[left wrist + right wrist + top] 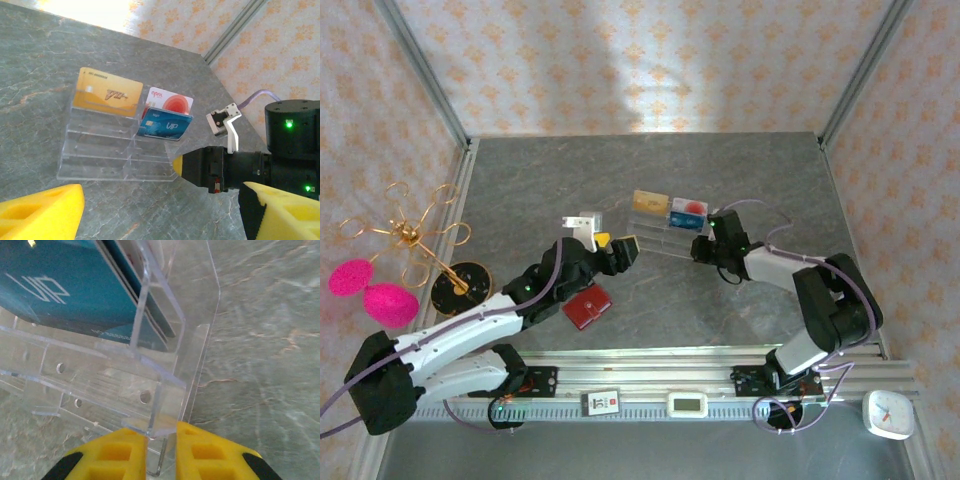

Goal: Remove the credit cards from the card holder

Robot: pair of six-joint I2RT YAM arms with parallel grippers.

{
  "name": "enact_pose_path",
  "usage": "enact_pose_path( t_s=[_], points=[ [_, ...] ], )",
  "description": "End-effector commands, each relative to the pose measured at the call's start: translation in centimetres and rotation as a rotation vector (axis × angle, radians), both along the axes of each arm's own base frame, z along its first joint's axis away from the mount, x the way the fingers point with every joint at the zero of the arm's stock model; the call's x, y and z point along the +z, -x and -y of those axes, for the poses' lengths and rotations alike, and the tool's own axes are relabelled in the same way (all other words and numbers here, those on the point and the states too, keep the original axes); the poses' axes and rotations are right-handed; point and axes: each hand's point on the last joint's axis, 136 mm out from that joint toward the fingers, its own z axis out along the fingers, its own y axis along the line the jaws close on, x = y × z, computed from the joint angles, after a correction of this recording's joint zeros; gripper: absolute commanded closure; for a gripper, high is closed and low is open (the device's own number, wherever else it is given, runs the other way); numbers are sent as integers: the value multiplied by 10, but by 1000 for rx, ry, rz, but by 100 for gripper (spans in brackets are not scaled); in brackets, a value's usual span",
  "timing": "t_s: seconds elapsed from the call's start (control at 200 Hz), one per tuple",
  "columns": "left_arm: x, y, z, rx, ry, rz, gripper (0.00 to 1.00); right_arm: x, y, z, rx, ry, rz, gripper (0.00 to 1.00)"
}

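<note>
Right pincer (pixel 161 442) tight on the clear stand (pixel 202 335) – left pincer (pixel 160 217) wide apart, empty.

L arm (pixel 445 345) & R arm (pixel 775 265) blk joints w/ white links, yellow tool fingers (pixel 125 452), lilac cables (pixel 257 97), green LEDs (pixel 288 124)

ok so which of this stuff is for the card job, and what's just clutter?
Job: clear stand (right hand pinching it), gold card, blue VIP card, red-white card.
Clutter: red wallet, wire ornament, pink pom-poms, white clock.
</note>
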Motion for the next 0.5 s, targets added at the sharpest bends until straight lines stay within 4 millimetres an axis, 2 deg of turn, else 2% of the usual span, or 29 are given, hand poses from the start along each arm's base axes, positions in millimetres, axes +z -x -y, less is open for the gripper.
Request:
enact_pose_path(
  t_s=[0.0,0.17,0.33,0.37,0.496],
  points=[
    [-6,3,-7,8,-3,-18,18,-12,20,-18,172,7,-72,83],
    [-7,5,-11,11,0,-24,18,-16,20,-29,246,-9,-90,83],
    [-9,7,-14,14,4,-28,18,-14,14,-29,248,8,-62,79],
    [-10,7,-14,16,5,-32,17,-12,13,-31,253,1,-56,75],
    [-12,9,-15,16,11,-35,14,1,10,-34,243,2,-11,53]
  ],
)
